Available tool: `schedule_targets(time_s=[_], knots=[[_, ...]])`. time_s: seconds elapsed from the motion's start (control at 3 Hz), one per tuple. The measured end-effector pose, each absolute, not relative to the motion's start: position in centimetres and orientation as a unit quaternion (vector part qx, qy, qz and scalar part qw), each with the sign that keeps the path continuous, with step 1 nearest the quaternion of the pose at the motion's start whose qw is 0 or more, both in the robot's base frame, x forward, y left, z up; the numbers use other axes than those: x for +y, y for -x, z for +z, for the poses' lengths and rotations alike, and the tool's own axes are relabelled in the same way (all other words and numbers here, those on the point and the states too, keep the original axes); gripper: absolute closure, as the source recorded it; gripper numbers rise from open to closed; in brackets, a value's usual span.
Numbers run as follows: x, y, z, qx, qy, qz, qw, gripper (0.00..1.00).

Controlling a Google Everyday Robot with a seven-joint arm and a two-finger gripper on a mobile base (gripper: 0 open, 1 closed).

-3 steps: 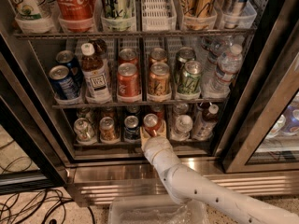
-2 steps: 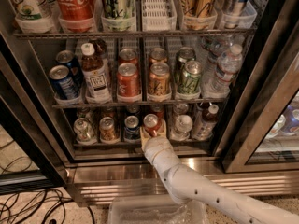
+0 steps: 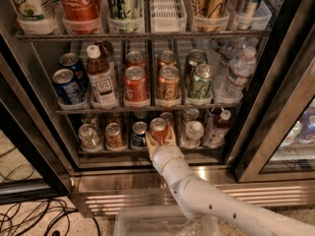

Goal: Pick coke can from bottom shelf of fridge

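Camera view, looking down into a tall, black-framed commercial drinks fridge (image 3: 34, 112) with its glass door (image 3: 280, 117) standing open at left. Stands on a shiny stainless-steel base (image 3: 123, 181) over speckled pale floor (image 3: 302, 213), with black cables (image 3: 39, 213) coiled at lower left and a clear plastic bin (image 3: 147, 222) just in front. Carries three wire racks: cans, one a red Coca-Cola, up top, rows of blue, red, orange and green cans on the middle rack (image 3: 147, 107). Reaching up from lower right, a white jointed robot arm (image 3: 206, 200) ends in a pale two-finger gripper (image 3: 161, 137) at the front rail of the lowest wire rack, the bottom shelf (image 3: 118, 153). Closed narrowly around the small red coke can with silver top (image 3: 158, 129), one finger on each side. Sits upright at the shelf's front edge, between a dark can (image 3: 140, 132) on its left and a clear bottle (image 3: 193, 132) on its right.
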State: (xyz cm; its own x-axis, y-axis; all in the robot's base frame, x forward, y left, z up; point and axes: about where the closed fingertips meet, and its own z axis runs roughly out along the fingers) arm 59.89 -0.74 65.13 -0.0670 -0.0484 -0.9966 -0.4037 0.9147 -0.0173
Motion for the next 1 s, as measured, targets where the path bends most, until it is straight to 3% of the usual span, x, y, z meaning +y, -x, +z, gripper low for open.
schedule_targets(time_s=[1.0], knots=[[-4.4, -55.2, 67.5, 0.716, 0.216, 0.068, 0.660, 1.00]])
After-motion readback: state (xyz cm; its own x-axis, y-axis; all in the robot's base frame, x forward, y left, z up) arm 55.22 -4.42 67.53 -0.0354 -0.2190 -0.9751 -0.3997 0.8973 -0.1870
